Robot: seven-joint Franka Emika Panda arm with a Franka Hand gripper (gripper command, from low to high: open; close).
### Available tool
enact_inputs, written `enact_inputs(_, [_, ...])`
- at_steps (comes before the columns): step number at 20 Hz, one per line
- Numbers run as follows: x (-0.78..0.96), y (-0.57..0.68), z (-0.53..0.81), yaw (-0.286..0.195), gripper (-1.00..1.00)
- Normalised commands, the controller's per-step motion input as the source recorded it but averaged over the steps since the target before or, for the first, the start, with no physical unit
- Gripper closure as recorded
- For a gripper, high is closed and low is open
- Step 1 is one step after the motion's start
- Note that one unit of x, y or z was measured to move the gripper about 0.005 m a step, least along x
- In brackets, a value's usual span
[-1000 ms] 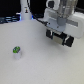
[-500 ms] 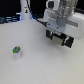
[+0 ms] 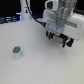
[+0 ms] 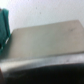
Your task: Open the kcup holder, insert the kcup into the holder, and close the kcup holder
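The kcup (image 3: 17, 50), a small white pod with a green top, stands upright on the white table (image 3: 35, 65) toward the exterior view's left. My gripper (image 3: 59, 40) hangs over the table at the exterior view's right, well away from the kcup. Its dark fingers (image 3: 49, 35) stand apart with a beige-grey block between them. In the wrist view a blurred dark grey flat face with a paler edge fills most of the picture, and it looks like the kcup holder (image 4: 45, 47). In the exterior view the holder seems to be that block between the fingers.
A teal object (image 4: 4, 27) sits at the border of the wrist view beside the grey face. Dark equipment (image 3: 10, 19) lines the back of the table at the exterior view's left, with a white upright object (image 3: 25, 11) near it.
The gripper has barely shifted, dipping slightly over the same spot. The kcup has not moved.
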Motion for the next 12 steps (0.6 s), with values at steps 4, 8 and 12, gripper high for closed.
enact_inputs(4, [0.07,-0.58,0.34,-0.21,-1.0])
enact_inputs(8, [0.07,-0.6,0.25,-0.224,-1.0])
enact_inputs(12, [0.0,-0.58,0.19,-0.234,-1.0])
